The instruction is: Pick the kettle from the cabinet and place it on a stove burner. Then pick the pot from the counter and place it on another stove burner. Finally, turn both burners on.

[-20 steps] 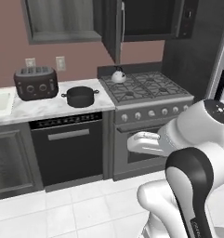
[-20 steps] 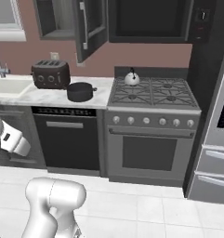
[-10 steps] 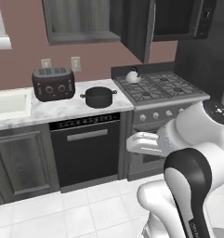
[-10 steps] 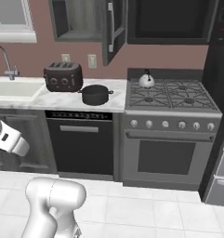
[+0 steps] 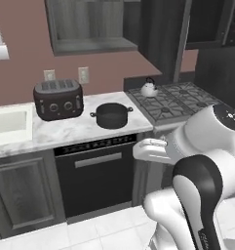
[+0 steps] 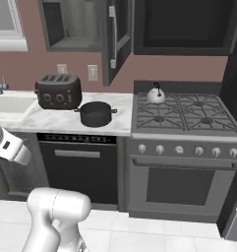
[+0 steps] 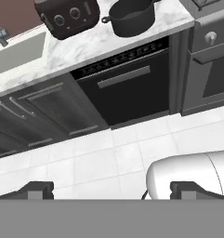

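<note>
Kettle [image 6: 156,94]: on rear-left stove burner, placed. Pot [image 6: 96,113]: on counter [image 6: 51,120] left of stove, pending; burners unlit. Gripper [image 7: 112,189]: fingers spread, empty.

We see our arm folded close over the base, elbow bent, hand held low and pointing forward and down. Our gripper [image 7: 111,189] hangs in the air with its fingertips [image 7: 36,189] spread wide apart, nothing between them.
</note>
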Motion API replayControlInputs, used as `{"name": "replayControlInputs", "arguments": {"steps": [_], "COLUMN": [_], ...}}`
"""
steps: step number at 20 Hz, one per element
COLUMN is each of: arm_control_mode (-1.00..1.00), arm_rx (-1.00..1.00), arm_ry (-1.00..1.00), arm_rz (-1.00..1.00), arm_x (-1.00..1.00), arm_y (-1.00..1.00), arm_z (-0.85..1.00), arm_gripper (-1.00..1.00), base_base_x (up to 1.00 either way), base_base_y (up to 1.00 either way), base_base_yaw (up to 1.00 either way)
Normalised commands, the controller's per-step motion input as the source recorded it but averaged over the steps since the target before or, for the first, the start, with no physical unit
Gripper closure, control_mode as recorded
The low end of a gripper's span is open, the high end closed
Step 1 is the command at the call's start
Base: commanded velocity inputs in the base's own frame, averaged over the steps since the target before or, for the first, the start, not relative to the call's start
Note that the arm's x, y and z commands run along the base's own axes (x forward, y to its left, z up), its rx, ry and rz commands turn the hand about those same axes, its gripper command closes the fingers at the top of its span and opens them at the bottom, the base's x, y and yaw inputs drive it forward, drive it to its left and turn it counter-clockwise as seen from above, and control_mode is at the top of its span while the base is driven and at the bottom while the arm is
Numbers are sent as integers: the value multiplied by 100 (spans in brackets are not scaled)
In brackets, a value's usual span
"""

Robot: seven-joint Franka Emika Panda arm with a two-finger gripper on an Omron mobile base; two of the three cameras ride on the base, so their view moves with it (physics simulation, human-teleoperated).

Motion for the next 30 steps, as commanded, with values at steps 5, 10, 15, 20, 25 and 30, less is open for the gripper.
{"name": "replayControlInputs", "arguments": {"steps": [5, 10, 15, 20, 25, 30], "arm_control_mode": [100, 100, 100, 100, 100, 100], "arm_rx": [0, 0, 0, 0, 0, 0], "arm_ry": [0, 0, 0, 0, 0, 0], "arm_rz": [0, 0, 0, 0, 0, 0], "arm_x": [0, 0, 0, 0, 0, 0], "arm_y": [0, 0, 0, 0, 0, 0], "arm_z": [0, 0, 0, 0, 0, 0], "arm_gripper": [-100, -100, -100, -100, -100, -100], "base_base_x": [67, 62, 62, 62, 62, 60], "base_base_y": [32, 34, 26, 27, 24, 22], "base_base_yaw": [-1, 0, 0, 0, 0, 0]}}
